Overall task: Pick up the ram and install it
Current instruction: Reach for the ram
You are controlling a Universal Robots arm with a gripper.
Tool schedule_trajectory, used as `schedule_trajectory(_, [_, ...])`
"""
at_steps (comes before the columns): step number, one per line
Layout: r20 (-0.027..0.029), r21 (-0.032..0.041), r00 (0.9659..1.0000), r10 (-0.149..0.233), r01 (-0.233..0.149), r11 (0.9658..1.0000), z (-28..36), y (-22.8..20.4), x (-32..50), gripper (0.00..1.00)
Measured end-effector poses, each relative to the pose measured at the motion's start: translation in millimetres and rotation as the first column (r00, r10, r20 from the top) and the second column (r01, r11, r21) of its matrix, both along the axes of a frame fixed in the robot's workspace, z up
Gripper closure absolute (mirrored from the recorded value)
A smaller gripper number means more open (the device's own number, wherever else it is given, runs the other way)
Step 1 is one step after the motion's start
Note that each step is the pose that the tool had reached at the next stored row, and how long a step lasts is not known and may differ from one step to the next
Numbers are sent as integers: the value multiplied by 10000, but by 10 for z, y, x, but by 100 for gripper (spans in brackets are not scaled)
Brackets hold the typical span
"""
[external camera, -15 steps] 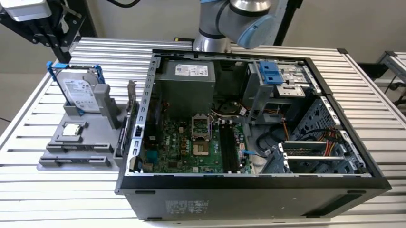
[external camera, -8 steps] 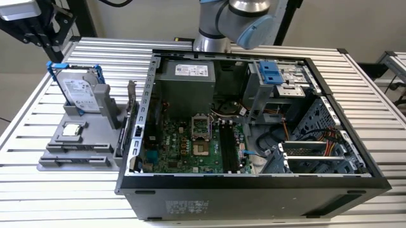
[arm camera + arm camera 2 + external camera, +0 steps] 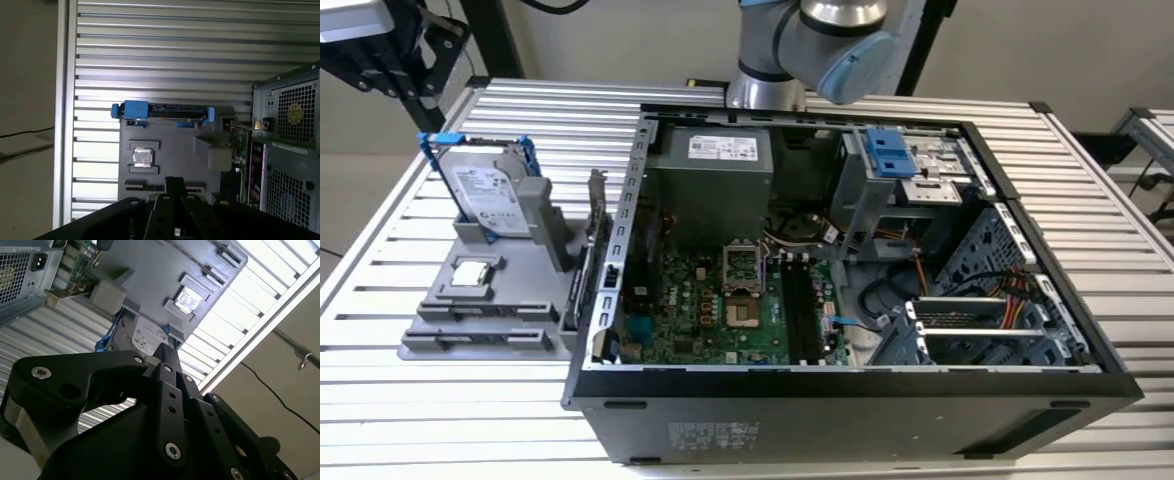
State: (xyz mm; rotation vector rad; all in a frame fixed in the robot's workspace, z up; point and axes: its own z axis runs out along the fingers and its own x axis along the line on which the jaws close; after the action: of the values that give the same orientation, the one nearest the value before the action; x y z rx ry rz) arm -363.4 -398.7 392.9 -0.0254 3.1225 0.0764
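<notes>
Black jointed fingers (image 3: 174, 184) pressed together, empty, above gray moulded holder (image 3: 172, 132) on slatted metal table (image 3: 150, 50).

ram (image 3: 603, 285): long thin green circuit-board stick, looks dark in the exterior view. Stands on its long edge, upright, in one of the long slots across the front end of the grey parts holder (image 3: 494, 335), beyond the square CPU. Not in a motherboard slot (image 3: 795, 305). Only its thin edge shows in both wrist views (image 3: 240, 147) (image 3: 82, 265), between the end blocks of the slot. Chips too small to make out. Nothing grips it.
</notes>
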Motion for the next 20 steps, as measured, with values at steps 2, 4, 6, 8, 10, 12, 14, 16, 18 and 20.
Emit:
schedule_trajectory(2, [-1,-1,10000,-1,1,10000,1,-8,-2,100])
schedule_trajectory(4, [0,0,10000,-2,2,10000,0,-37,-2,100])
schedule_trajectory(6, [0,0,10000,-1,1,10000,0,-75,-3,100])
schedule_trajectory(8, [-1,-1,10000,-1,1,10000,0,-112,-3,100])
schedule_trajectory(10, [-1,-1,10000,-1,1,10000,0,-151,-3,100])
schedule_trajectory(12, [0,0,10000,-1,1,10000,0,-189,-4,100])
schedule_trajectory(14, [0,0,10000,-1,1,10000,0,-231,-4,100])
schedule_trajectory(16, [-1,-1,10000,-1,1,10000,0,-272,-3,100])
schedule_trajectory(18, [-1,-1,10000,-2,2,10000,0,-324,-3,100])
schedule_trajectory(20, [0,0,10000,-14,14,10000,-1,-377,-3,100])
